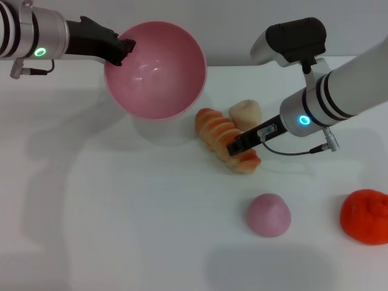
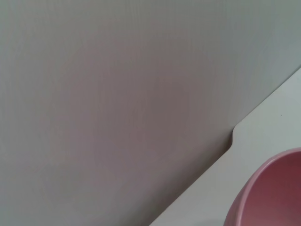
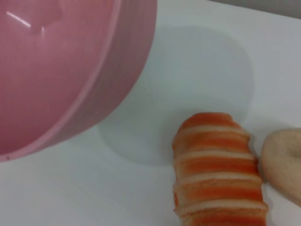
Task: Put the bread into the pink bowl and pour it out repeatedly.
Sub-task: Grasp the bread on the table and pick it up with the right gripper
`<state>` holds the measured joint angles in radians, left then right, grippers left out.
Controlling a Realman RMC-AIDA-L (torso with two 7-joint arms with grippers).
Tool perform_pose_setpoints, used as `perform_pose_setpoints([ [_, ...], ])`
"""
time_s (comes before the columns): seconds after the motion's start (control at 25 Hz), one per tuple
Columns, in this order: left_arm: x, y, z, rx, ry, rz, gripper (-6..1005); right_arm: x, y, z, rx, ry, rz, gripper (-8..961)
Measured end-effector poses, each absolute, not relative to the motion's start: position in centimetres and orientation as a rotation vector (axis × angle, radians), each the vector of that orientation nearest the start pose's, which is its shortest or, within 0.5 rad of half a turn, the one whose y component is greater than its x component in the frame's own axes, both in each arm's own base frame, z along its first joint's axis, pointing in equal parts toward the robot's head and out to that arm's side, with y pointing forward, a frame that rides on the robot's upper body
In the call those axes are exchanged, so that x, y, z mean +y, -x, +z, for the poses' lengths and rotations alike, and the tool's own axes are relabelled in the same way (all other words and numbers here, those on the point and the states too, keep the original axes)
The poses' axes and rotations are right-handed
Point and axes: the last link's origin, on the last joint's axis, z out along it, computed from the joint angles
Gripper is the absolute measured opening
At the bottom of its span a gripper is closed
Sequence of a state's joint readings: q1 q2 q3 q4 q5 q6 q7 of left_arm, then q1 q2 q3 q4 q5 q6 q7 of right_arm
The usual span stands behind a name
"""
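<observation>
The left gripper (image 1: pixel 124 48) fingers clamp the tilted pink bowl (image 1: pixel 159 70) rim at the counter's far edge. The right gripper (image 1: pixel 237 145) fingers pinch the bread (image 1: pixel 218 134) mid-counter; likely light, soft: grasp gently, mid-length.

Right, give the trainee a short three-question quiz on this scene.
1. True or false: the bread is lying inside the pink bowl.
2. Which claw holds the pink bowl's rim? A) the left claw B) the right claw C) neither
3. Fill in: the small beige bun lies right beside the ____.

Key
1. False: the bread is on the table, and the bowl is tilted, showing an empty inside.
2. A: the left claw grips the rim, while the right claw is down on the bread.
3. Bread.
</observation>
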<state>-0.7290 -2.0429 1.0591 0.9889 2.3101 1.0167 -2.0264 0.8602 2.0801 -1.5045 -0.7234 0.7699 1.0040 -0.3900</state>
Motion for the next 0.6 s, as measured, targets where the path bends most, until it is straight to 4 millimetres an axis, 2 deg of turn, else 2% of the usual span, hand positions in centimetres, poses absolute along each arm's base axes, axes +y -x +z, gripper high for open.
perform_pose_setpoints([
  [0.32,44.94,18.33,3.50,-0.561,2.409,-0.104,45,40.61,-17.90,-8.40,1.239,2.441,-0.228,282],
  [0.6,44.92,18.29,3.44,-0.560,2.410,-0.104,45,40.46,-18.07,-8.49,1.237,2.444,-0.238,211],
])
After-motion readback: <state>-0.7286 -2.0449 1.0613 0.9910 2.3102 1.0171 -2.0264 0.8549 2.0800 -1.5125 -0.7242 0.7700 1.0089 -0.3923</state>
